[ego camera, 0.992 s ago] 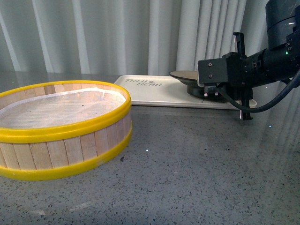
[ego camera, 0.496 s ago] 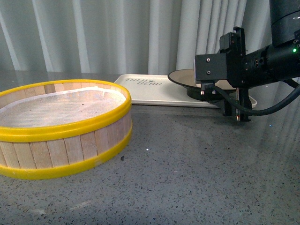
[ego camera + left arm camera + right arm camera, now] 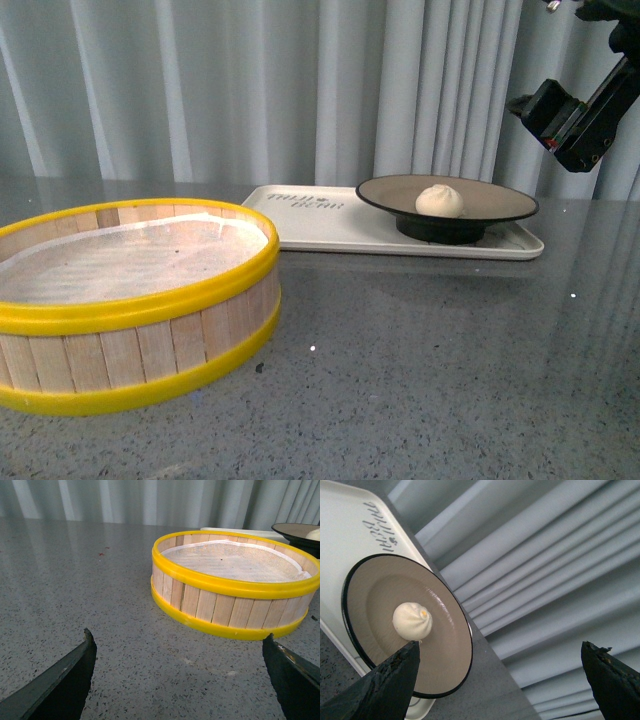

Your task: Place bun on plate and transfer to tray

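A grey speckled stone counter (image 3: 420, 340) is set before pale pleated curtains (image 3: 250, 90). At its far side a flat rectangular cream-white plastic tray (image 3: 320, 215) with dark lettering is seen, and on it stands a wide shallow beige plate with a black rim (image 3: 500, 200). The small round cream-white steamed bun with a twisted top (image 3: 439, 200) rests near the plate's centre. The task is judged essentially complete.

The right end effector (image 3: 500, 680) is raised well above and to the right of the plate, its jaws spread wide and nothing held. The left end effector (image 3: 180, 675) is likewise spread and empty, low over the counter, near the round wooden steamer basket with yellow rims (image 3: 235, 587).

Remaining risks are noted as follows. The plate sits toward the tray's right end; a clipped rim during any right arm movement could tip the plate or roll the bun off. A forward sweep of the left arm could strike the basket and push it against the tray.
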You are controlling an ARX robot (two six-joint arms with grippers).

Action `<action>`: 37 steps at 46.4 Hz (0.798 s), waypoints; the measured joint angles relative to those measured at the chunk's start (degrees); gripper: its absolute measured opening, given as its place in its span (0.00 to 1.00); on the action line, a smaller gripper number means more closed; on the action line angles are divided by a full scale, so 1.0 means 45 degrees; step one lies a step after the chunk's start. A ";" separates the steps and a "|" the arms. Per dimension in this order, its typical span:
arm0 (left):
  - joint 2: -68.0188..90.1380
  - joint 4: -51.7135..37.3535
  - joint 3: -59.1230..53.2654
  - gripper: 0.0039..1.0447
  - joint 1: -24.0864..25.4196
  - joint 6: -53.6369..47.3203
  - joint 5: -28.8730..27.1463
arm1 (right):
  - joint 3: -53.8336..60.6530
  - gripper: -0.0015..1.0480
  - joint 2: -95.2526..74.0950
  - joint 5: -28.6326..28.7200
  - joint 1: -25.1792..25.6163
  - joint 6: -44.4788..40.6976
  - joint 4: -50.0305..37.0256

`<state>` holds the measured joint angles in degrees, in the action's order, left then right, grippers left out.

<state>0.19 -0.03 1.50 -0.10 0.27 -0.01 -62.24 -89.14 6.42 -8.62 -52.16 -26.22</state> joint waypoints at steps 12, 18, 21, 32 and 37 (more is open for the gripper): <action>0.0000 0.0000 0.0000 0.94 -0.0005 0.0000 0.0005 | 0.1559 0.75 0.0491 -0.2807 -0.0097 0.5226 -0.1336; 0.0000 0.0000 0.0000 0.94 -0.0005 -0.0005 0.0000 | 0.4473 0.49 0.2093 -0.2982 0.0321 0.9942 -0.2725; 0.0000 0.0000 0.0000 0.94 -0.0005 -0.0005 0.0000 | 0.5799 0.36 0.2807 -0.2885 0.0568 1.0734 -0.3249; 0.0000 0.0000 0.0000 0.94 -0.0005 -0.0005 0.0000 | 0.8189 0.03 0.4226 -0.2409 0.0797 1.1322 -0.4027; 0.0000 0.0000 0.0000 0.94 -0.0005 -0.0005 0.0000 | 0.9097 0.02 0.4901 -0.2351 0.0976 1.1370 -0.4216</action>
<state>0.19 -0.03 1.50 -0.12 0.25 -0.01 -21.30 -67.09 -4.16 -4.23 -0.99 -45.19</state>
